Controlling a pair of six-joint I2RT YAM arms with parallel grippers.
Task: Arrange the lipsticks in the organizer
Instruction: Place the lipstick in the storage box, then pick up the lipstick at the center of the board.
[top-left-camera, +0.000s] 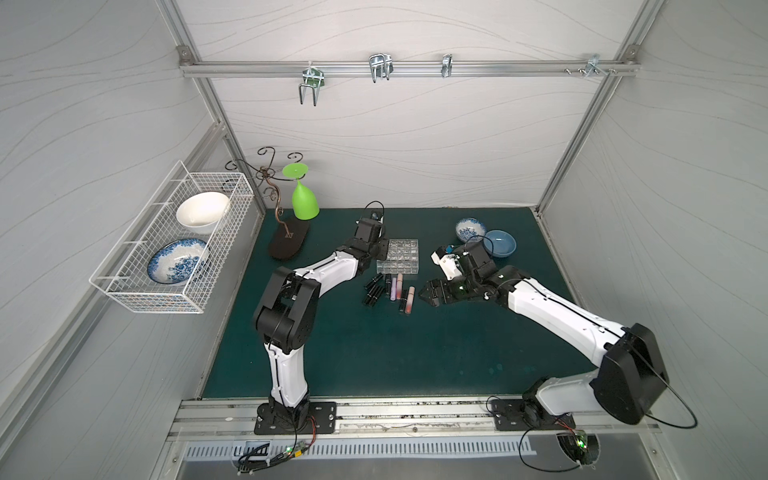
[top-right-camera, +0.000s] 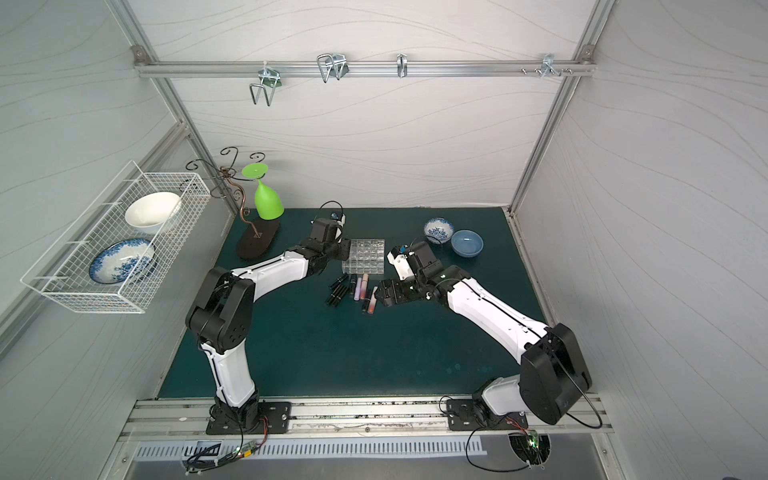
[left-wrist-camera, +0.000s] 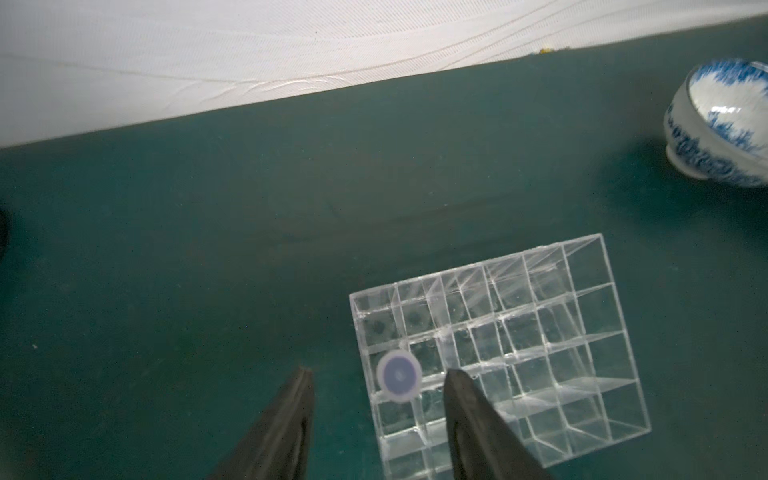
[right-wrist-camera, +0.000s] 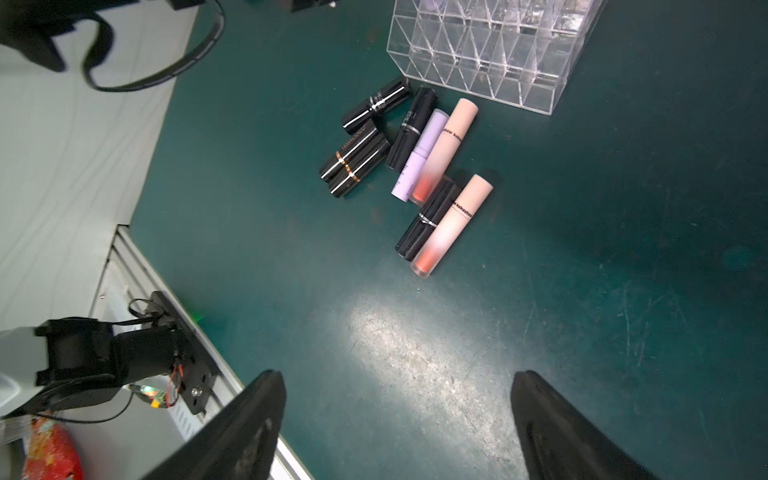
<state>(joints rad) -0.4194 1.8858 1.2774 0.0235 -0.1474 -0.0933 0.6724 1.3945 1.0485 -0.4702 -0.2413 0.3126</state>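
Lilac lipstick (left-wrist-camera: 399, 376) stands in the organizer (left-wrist-camera: 582, 361); eight lipsticks (right-wrist-camera: 419, 166) lie beside it (left gripper (left-wrist-camera: 380, 371) half-parted, right gripper (right-wrist-camera: 399, 374) wide, both empty).

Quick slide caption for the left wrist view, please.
Left tool, jaws apart, above clear acrylic grid organizer; one pale lilac lipstick tube upright in an edge cell.

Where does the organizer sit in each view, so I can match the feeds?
Top view: organizer in the middle of the mat, just behind the loose lipsticks.
Top view: same spot.
Left wrist: at the fingertips of the left hand, one lilac lipstick standing in a cell.
Right wrist: beyond the loose lipsticks, cut off by the frame.
Landmark: the loose lipsticks, in all but the left wrist view.
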